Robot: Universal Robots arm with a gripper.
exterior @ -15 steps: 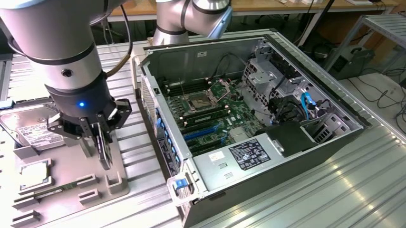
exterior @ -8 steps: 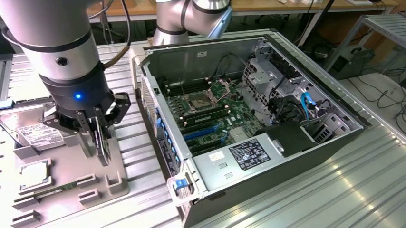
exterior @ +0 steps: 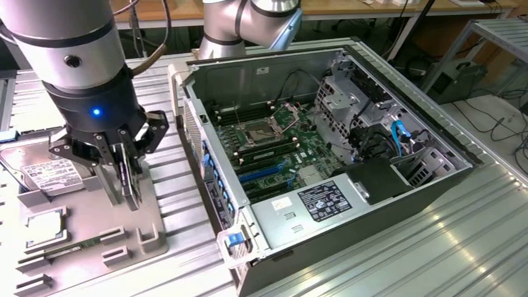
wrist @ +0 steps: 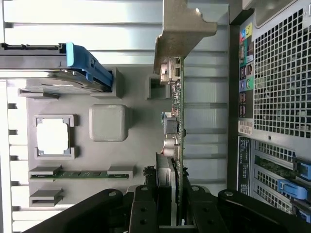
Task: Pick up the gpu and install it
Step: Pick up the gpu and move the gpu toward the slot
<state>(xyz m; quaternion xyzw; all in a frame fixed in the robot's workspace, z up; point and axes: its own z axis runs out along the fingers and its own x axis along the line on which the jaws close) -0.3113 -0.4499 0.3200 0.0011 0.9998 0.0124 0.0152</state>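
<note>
The gpu (exterior: pixel 130 184) is a thin dark card held upright on its edge over the grey tray (exterior: pixel 86 263), at the exterior view's left. My gripper (exterior: pixel 123 168) is shut on its top edge, a finger on each face. In the wrist view the gpu (wrist: pixel 178 121) runs edge-on away from my gripper (wrist: pixel 174 216), with its pale metal bracket (wrist: pixel 182 29) at the far end. I cannot tell whether the card's lower edge touches the tray. The open computer case (exterior: pixel 412 124) lies beside the tray at the exterior view's right, with the motherboard's blue slots (exterior: pixel 266 174) exposed.
On the tray lie a silver hard drive (exterior: pixel 49 174), a square processor chip (exterior: pixel 46 224) and a memory stick (wrist: pixel 80 173). The case's perforated rear panel (wrist: pixel 279 73) is close beside the card. A blue latch (exterior: pixel 236 240) sticks out at the case's near corner.
</note>
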